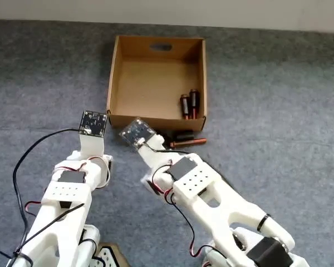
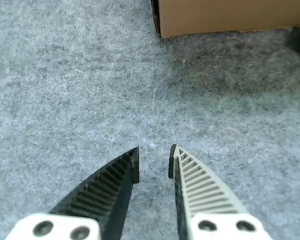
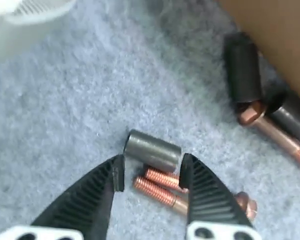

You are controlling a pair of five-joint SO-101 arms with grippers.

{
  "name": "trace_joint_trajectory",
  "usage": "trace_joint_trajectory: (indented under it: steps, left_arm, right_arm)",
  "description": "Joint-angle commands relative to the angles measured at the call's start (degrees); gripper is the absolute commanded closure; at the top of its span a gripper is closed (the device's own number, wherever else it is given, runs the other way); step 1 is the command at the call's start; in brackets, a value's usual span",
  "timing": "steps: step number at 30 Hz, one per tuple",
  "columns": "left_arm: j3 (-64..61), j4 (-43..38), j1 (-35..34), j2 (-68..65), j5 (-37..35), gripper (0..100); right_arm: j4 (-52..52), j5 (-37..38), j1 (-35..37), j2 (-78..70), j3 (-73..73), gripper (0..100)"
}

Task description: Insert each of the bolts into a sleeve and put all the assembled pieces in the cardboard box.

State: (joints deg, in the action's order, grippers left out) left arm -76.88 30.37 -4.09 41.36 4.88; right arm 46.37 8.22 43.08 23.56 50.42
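My right hand (image 3: 152,171) stands wide, tips flanking the grey sleeve (image 3: 152,150) at lower centre — copper bolts (image 3: 160,189) just beside. I should close squarely on the sleeve alone — not the bolts.

Two assembled pieces (image 1: 189,104) inside open cardboard box (image 1: 112,83); loose copper bolts (image 1: 187,143), dark sleeves (image 1: 182,134) just outside.

The box (image 1: 150,83) sits upper centre on the desk (image 1: 278,111), with two assembled pieces (image 1: 190,104) in its lower right corner. Below its front wall lie a sleeve (image 1: 182,134) and a bolt (image 1: 188,143). Another sleeve (image 3: 153,150) lies between the right tool (image 3: 153,165) tips, just beside bolts (image 3: 157,191).
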Motion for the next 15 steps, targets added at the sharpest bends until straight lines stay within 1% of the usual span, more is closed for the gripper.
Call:
trace_joint_trajectory:
  steps: [1, 2, 4, 7, 10, 15]
  left_arm:
    - [0.04, -0.88, 0.92, -0.04, 0.35, 87]
    - [0.04, -0.88, 0.92, -0.04, 0.35, 87]
    - [0.04, -0.88, 0.92, -0.04, 0.35, 87]
    - [0.04, -0.88, 0.92, -0.04, 0.35, 87]
    - [0.04, -0.88, 0.92, -0.04, 0.35, 87]
    - [0.04, -0.88, 0.92, -0.04, 0.35, 87]
  right_arm:
    - [-1.80, 8.53, 0.66, -0.31, -0.13, 81.7]
    - [-1.63, 12.66, 0.57, -1.36, -0.31, 81.7]
    - [-1.54, 18.37, 0.48, -3.82, -0.57, 81.7]
    - [-1.89, 23.21, 0.92, -7.16, -1.01, 81.7]
    - [-1.63, 25.14, 1.27, -10.59, -3.30, 81.7]
    - [-1.54, 25.32, 1.27, -15.60, -5.49, 81.7]
